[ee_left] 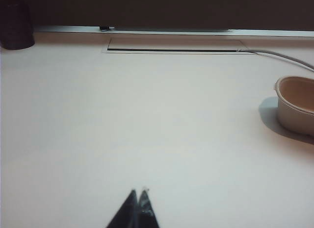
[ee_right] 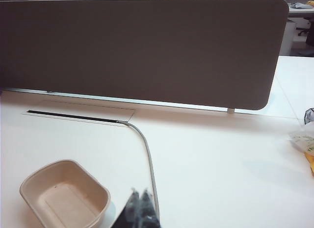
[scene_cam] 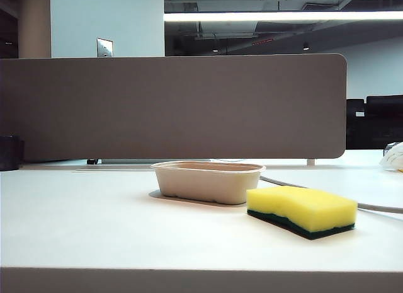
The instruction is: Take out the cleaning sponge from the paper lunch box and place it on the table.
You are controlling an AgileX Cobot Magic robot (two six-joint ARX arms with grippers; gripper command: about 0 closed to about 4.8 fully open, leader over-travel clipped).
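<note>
The yellow cleaning sponge [scene_cam: 303, 209] with its dark green underside lies flat on the white table [scene_cam: 82, 224], just right of and in front of the beige paper lunch box [scene_cam: 208, 181]. The box stands empty [ee_right: 66, 194] and shows partly in the left wrist view [ee_left: 297, 105]. My left gripper [ee_left: 139, 191] is shut with nothing in it, low over bare table well left of the box. My right gripper [ee_right: 139, 192] is shut and empty, raised beside the box, above the grey cable. Neither gripper shows in the exterior view, and the sponge is out of both wrist views.
A grey-brown partition panel [scene_cam: 176, 107] runs along the back of the table. A grey cable [ee_right: 147, 154] leads from a slot in the desk [ee_right: 78, 116] past the box. A dark cup [ee_left: 15, 24] stands at the far left; a crumpled wrapper [scene_cam: 393, 157] lies far right.
</note>
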